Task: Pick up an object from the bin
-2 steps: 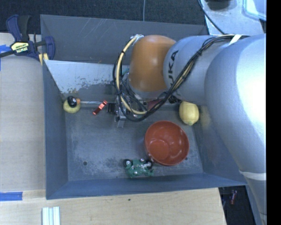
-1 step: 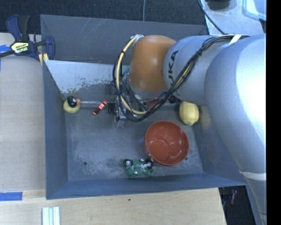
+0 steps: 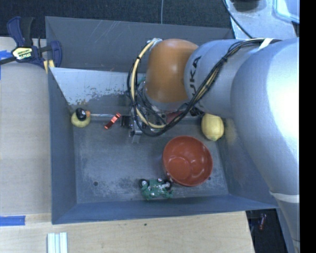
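My gripper [image 3: 135, 126] hangs low at the back middle of the bin, under the arm's wrist. Just left of it lies a small orange-red piece [image 3: 114, 120] at the end of a thin pale stick, close to the gripper but apart from it. Farther left, by the back left corner, sits a small yellow toy with a dark top [image 3: 80, 117]. I see nothing held in the gripper.
A red bowl [image 3: 188, 161] stands upright right of centre. Behind it a yellow lemon [image 3: 213, 126] lies near the right wall. A green and white crumpled thing [image 3: 157, 189] rests by the front wall. The arm covers the bin's back right.
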`<action>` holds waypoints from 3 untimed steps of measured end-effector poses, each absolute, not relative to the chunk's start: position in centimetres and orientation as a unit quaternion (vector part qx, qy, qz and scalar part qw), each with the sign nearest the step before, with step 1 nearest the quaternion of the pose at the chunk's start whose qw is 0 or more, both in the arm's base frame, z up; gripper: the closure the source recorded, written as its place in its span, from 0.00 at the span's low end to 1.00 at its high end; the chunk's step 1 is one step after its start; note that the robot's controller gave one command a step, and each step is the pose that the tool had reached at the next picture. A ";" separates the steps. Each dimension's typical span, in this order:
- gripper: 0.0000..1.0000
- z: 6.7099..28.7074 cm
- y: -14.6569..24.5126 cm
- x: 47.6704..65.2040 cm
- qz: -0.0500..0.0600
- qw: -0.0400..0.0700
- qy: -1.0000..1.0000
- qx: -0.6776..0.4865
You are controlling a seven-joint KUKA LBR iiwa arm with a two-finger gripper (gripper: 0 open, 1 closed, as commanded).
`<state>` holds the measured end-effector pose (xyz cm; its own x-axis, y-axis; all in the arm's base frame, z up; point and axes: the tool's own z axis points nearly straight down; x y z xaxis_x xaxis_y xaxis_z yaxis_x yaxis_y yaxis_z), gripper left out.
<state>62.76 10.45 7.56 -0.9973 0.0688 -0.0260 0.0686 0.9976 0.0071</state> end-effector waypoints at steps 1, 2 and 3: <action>1.00 9.6 10.4 62.4 0.002 0.007 0.999 0.034; 1.00 13.3 10.4 62.8 0.003 0.014 0.999 0.035; 1.00 14.6 10.4 62.7 0.003 0.012 0.999 0.035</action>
<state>62.65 10.37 14.59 -0.9973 0.0703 -0.0229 0.0702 0.9975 0.0070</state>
